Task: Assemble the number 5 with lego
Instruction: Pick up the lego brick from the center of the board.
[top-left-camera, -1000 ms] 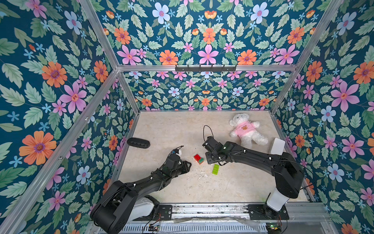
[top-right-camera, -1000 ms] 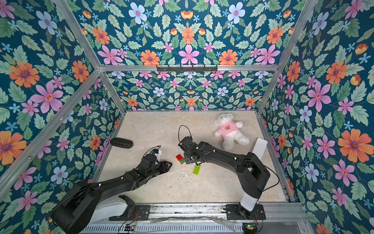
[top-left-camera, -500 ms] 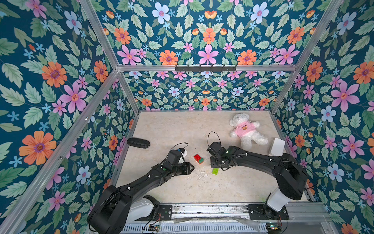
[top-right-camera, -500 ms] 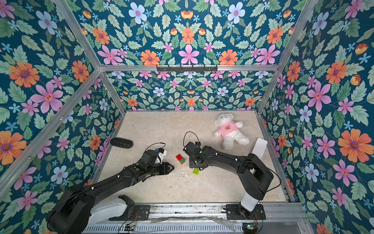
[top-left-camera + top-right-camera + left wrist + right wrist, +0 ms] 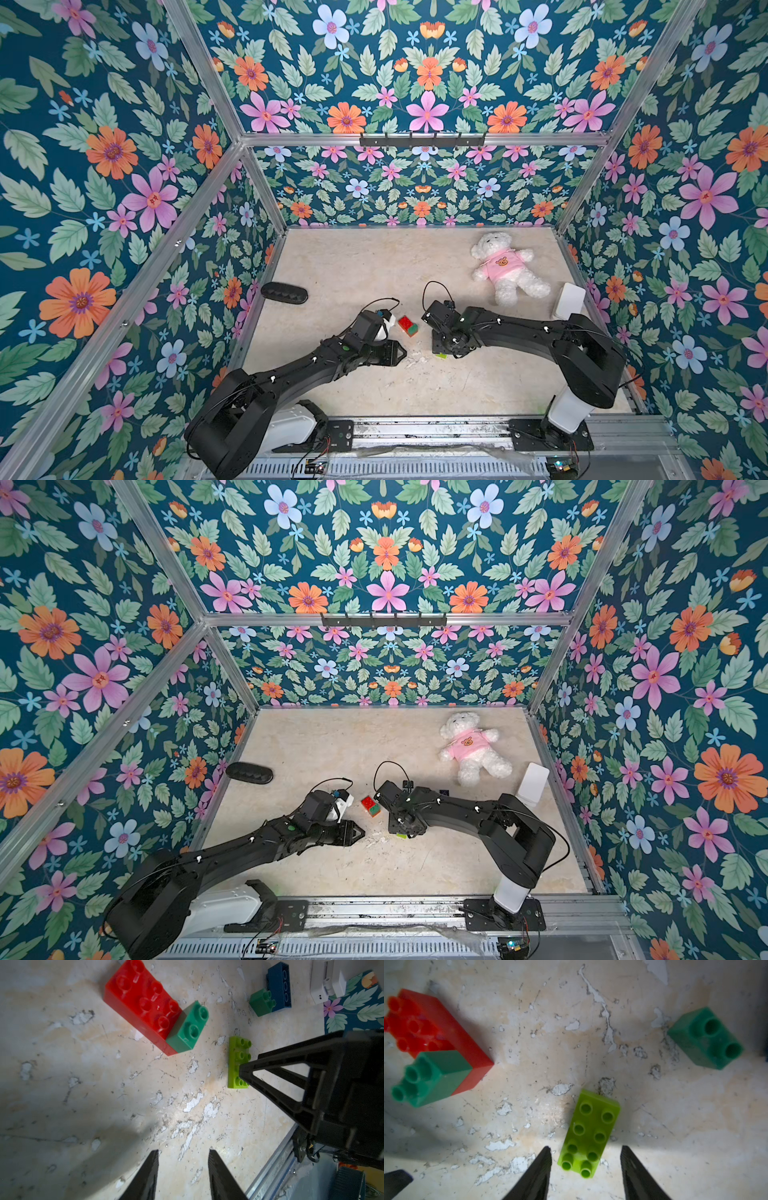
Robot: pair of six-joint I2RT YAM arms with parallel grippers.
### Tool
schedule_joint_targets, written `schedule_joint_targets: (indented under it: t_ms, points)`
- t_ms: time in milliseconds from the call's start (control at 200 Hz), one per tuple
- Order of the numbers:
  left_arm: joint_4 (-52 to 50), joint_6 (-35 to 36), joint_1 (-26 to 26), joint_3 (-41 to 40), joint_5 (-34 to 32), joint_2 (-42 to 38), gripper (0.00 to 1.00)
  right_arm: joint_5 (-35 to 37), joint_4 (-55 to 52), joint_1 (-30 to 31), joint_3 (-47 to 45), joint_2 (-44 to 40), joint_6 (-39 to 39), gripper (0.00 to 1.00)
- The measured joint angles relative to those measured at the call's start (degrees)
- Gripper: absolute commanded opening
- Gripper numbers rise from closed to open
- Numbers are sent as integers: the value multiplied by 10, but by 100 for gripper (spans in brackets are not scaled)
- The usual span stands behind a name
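— Bricks first: lime brick (image 5: 589, 1134) where, and why there?
— Flat on the bench (image 5: 83, 1084), studs up, well apart from the red brick (image 5: 141, 1001). Right tool (image 5: 586, 1149) released, fingers straddling the near end, touching neither side as far as visible. Probably lined up across the narrow width for a firm pinch.
— And the left tool (image 5: 184, 1151)?
— Released too, nothing between the fingers, low over bare bench. Likely held back to leave room, ready to steady the base.
— Base meaning?
— Red brick with one dark-green brick (image 5: 188, 1028) pressed onto its end: only a start, number 5 not yet built. Other dark-green brick (image 5: 260, 1002) loose, right against the blue brick (image 5: 279, 987), farther off.
— Next, presumably?
— Closing on the lime, then seating it on that dark-green one. Risk of a skewed grip so near the end.
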Motion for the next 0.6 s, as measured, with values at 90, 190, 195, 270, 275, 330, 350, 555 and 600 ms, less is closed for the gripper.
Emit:
schedule_joint_targets:
  t_ms: [90, 190, 195, 270, 275, 330, 350, 555, 600]
  points:
    - [-5, 0, -2, 0, -12, -2, 43, -2, 4, 0, -4, 1, 2, 57]
    - [-6, 0, -3, -1, -18, -3, 43, -7, 10, 0, -7, 9, 5, 56]
    - [-6, 0, -3, -1, -19, -3, 43, -7, 11, 0, -7, 9, 5, 56]
    - [-7, 0, -4, -2, -24, -6, 43, -9, 17, 1, -9, 14, 7, 56]
    - [-7, 0, -4, -3, -24, -6, 43, -9, 17, 1, -9, 15, 7, 56]
    - [-7, 0, -4, -4, -26, -7, 43, -17, 20, 2, -10, 18, 11, 56]
    - [-7, 0, -4, -5, -27, -7, 43, -18, 21, 2, -10, 20, 11, 55]
    - [-6, -3, -4, -11, -29, -10, 43, -16, 20, 5, -5, 26, 11, 49]
    - [-6, -5, -4, -12, -29, -10, 43, -16, 20, 5, -5, 26, 11, 47]
